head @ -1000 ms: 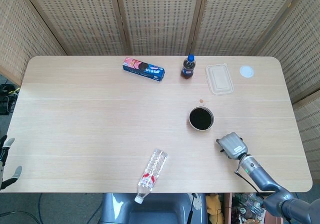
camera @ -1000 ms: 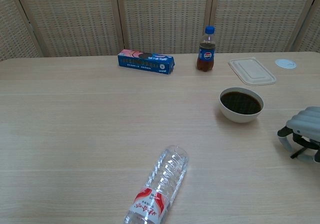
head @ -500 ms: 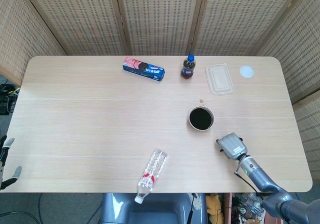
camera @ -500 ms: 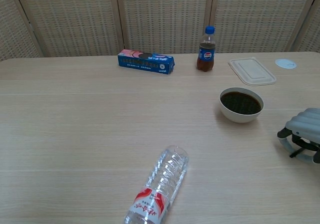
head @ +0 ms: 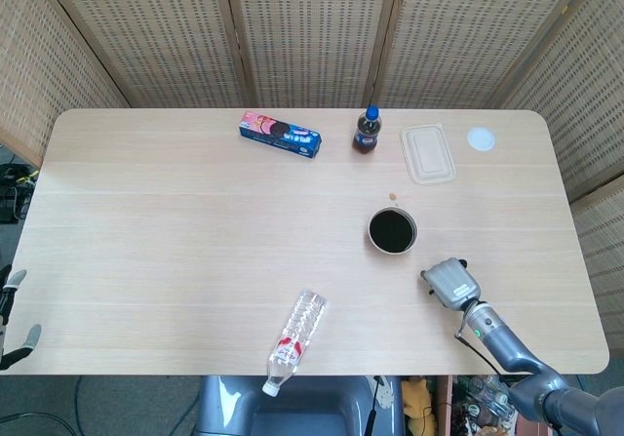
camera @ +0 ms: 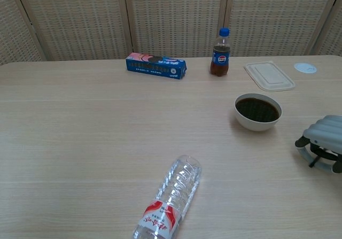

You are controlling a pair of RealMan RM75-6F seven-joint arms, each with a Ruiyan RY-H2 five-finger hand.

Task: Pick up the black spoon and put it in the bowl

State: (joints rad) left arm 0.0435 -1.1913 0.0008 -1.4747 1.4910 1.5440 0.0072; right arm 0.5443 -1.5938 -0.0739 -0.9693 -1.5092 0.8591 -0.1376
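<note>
The bowl holds only a flat dark surface in both views; no spoon handle sticks out of it, so the placing looks not yet done. The black spoon cannot be made out lying on the table in either view. In the chest view a thin dark rod shows under the curled fingers of the right hand, just right of the bowl and nearer the table's front edge; that may be the spoon, but the pictures do not settle it. If so, the pick-up is in progress and the carry to the bowl is left.

The right hand sits low, at or just above the table, near the bowl but apart from it, fingers bent downward. Whether it clasps anything I cannot tell. The left hand hangs off the table's far left, well apart from the bowl, fingers spread and holding nothing.
</note>
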